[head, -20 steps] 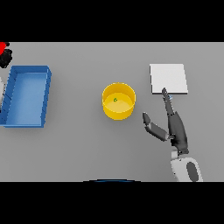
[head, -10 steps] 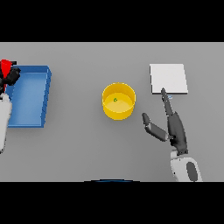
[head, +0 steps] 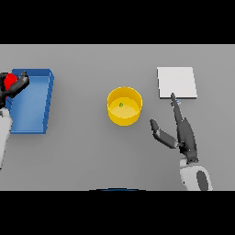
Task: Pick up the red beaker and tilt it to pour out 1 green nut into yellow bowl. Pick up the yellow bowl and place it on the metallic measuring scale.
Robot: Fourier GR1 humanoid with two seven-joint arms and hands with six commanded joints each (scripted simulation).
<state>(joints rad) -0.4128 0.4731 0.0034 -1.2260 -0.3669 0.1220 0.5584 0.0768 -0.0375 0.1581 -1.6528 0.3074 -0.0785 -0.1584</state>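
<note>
While nothing but a plain grey table (head: 82, 156) fills the head view, with no walls or room showing, everything sits spread out across it pretty widely. Yellow bowl (head: 124, 106) stands upright near the middle, opening facing up, and you can see one tiny green nut (head: 121, 104) lying on its floor. It's round, so no long axis to speak of.

Right hand (head: 182, 134) is off to the bowl's right and a bit nearer the robot, not touching it. Fingers are straight and pointing away from the robot, thumb sticking out toward the bowl, so it's open and holding nothing. Its fingertip reaches just about to the near edge of the metallic measuring scale (head: 176, 82), a flat pale square lying beyond the hand and well right of the bowl.

Way over at the left edge, the left hand (head: 15, 86) is curled round the red beaker (head: 10, 81), over the left rim of the blue tray (head: 32, 101). Beaker's mostly covered by the fingers, so can't tell its tilt. The tray's long side runs away from the robot.
</note>
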